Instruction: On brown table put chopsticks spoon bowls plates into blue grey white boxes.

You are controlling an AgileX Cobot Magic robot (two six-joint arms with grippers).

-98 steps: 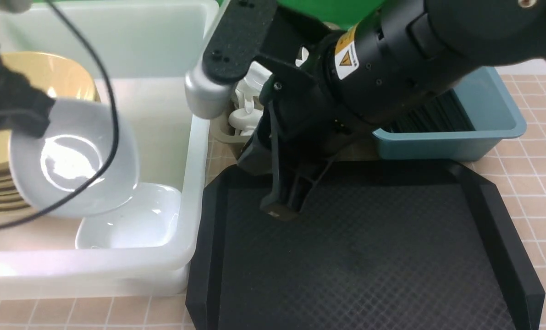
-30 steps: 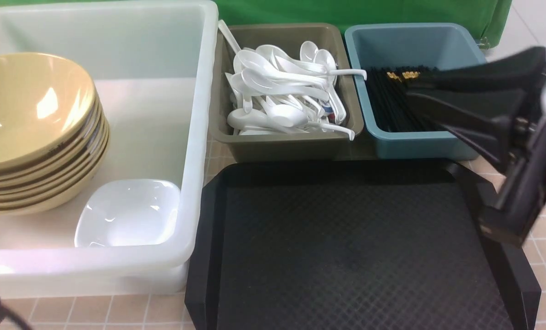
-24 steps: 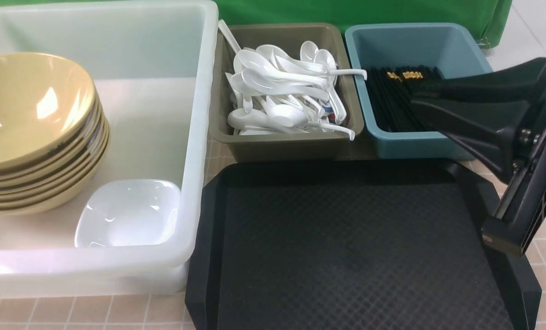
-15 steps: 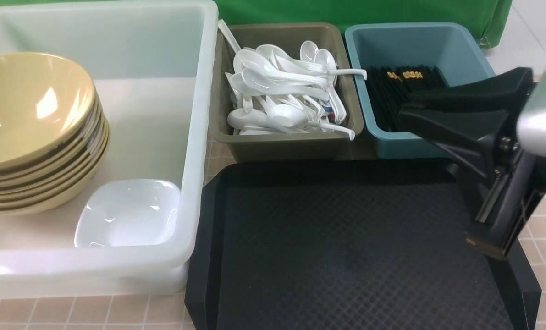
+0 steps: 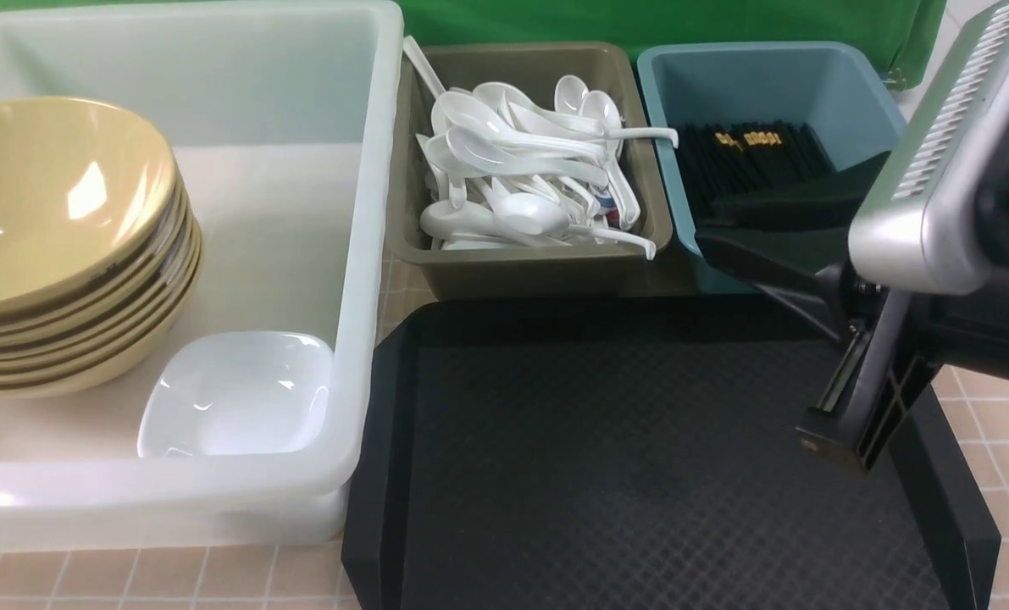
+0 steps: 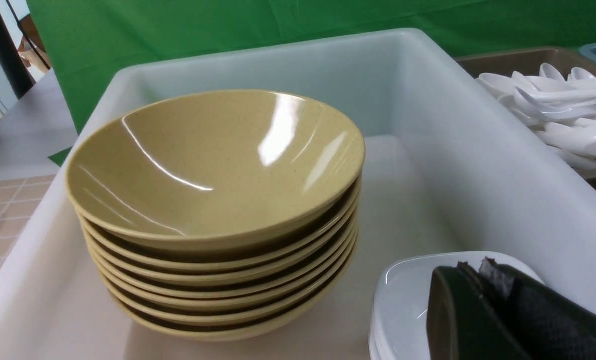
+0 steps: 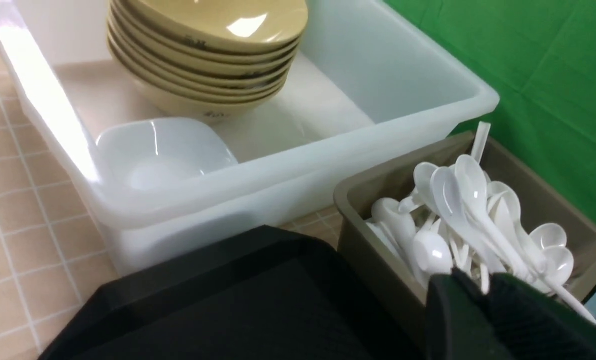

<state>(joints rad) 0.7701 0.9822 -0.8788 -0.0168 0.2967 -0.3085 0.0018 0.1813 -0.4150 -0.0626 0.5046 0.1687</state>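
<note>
Black chopsticks [image 5: 754, 169] lie flat in the teal-blue bin [image 5: 775, 76], long axes running front to back, gold-banded ends pointing away. Right pincer [image 5: 716, 229] holds nothing, its gap unclear; left pincer [image 6: 483, 280] is closed, empty.

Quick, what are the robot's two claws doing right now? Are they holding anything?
Left gripper: closed, holding nothing, in front of the white tub.
Right gripper: empty; can't tell if it's open or shut.

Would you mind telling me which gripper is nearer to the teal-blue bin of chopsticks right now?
The right. The right gripper sits at the blue bin, by its front wall near the chopsticks. The left gripper is in front of the white tub, well away.
</note>
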